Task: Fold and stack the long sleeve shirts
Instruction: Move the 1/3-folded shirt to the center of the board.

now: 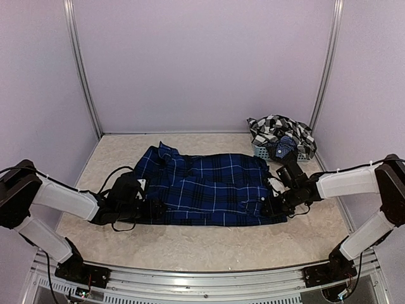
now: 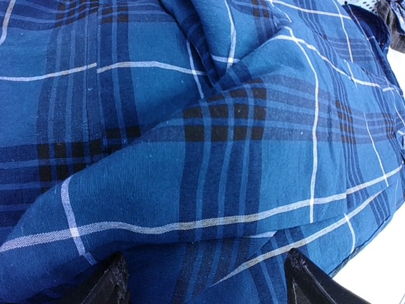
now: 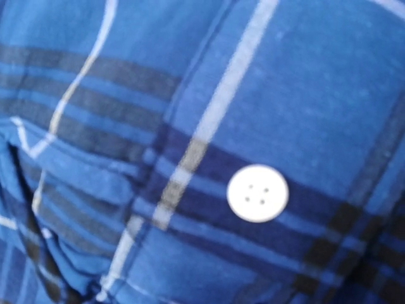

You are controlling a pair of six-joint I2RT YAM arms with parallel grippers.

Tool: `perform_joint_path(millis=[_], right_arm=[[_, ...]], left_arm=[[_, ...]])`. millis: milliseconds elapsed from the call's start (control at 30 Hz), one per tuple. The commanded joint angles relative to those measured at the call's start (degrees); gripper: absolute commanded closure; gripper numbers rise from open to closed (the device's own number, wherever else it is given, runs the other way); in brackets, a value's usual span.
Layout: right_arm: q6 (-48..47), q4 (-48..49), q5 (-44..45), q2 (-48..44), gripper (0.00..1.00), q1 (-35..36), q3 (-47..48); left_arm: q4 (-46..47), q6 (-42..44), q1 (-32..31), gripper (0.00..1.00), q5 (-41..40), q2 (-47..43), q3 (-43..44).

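Observation:
The navy blue plaid shirt (image 1: 205,187) lies spread across the middle of the table, with its collar at the back left. My left gripper (image 1: 154,208) is low at the shirt's left front edge. In the left wrist view the gripper (image 2: 205,282) is open, its two black fingertips (image 2: 112,284) wide apart over folds of blue cloth (image 2: 209,158). My right gripper (image 1: 274,204) is down at the shirt's right edge. The right wrist view is filled by close, blurred blue cloth with a white button (image 3: 257,193), and its fingers are hidden. The black-and-white checked shirt (image 1: 278,130) is bunched at the back right.
A small grey-blue mesh basket (image 1: 261,151) sits at the back right under the checked shirt. Metal frame posts (image 1: 85,82) and pale walls close the space at the back and sides. A metal rail (image 1: 202,278) runs along the near edge.

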Motion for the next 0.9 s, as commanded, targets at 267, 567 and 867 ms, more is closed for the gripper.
perform_joint_path(millis=[267, 567, 867], right_arm=[[13.5, -11.4, 4.3, -8.5, 0.7, 4.1, -7.3], [25.4, -22.4, 5.9, -16.8, 0.66, 8.8, -11.5], [25.1, -28.7, 12.0, -21.5, 0.61, 11.1, -2.8]], left_arm=[[-17.9, -10.5, -9.7, 0.2, -2.6, -6.6, -4.2], [-26.8, -18.8, -16.4, 0.2, -3.5, -14.1, -7.4], [-34.7, -18.7, -20.0, 0.16, -9.6, -26.3, 1.5]])
